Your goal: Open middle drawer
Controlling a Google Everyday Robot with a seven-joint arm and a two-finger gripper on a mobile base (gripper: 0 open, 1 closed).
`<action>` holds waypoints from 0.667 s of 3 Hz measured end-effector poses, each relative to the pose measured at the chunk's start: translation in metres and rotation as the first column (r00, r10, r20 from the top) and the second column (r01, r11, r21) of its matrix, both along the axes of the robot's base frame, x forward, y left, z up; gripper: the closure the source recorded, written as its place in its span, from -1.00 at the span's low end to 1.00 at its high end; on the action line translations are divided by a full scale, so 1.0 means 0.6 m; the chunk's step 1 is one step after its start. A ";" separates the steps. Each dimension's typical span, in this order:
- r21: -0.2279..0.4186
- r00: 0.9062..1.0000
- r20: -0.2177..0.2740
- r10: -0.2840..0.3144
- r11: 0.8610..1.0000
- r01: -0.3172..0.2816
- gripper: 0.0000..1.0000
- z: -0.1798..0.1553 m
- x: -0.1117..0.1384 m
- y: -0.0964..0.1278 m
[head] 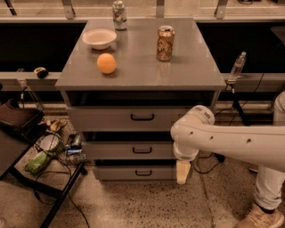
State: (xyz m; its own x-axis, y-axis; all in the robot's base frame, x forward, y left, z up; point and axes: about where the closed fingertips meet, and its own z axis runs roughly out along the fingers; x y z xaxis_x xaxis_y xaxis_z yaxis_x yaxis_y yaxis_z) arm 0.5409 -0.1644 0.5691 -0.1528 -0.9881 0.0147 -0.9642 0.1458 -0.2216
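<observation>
The grey cabinet (71, 82) has three stacked drawers. The middle drawer (111, 150) has a flat grey front and a small black bar handle (142, 150); it looks pushed in, with a dark gap above it. My gripper (182, 172) is cream-coloured and hangs down from the white arm (222, 138). It is in front of the cabinet's lower right corner, level with the bottom drawer (120, 173). It is to the right of and below the middle drawer's handle and holds nothing that I can see.
On the cabinet top are a white bowl (99, 38), an orange (106, 63), a brown can (165, 43) and a pale can (119, 9). The top drawer (102, 119) sits above. A dark stand with clutter (49, 151) is at the left. A water bottle (237, 66) stands at the right.
</observation>
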 end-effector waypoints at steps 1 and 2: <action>-0.057 0.998 0.057 0.005 0.998 -0.002 -1.00 -0.074 0.048 -0.024; -0.100 0.993 0.116 0.024 0.995 -0.013 -1.00 -0.116 0.108 -0.036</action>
State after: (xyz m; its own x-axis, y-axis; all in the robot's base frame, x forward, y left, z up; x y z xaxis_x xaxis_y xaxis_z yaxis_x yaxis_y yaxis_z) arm 0.6060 -0.1859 0.4996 -0.1411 -0.9853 0.0960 -0.9332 0.1000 -0.3452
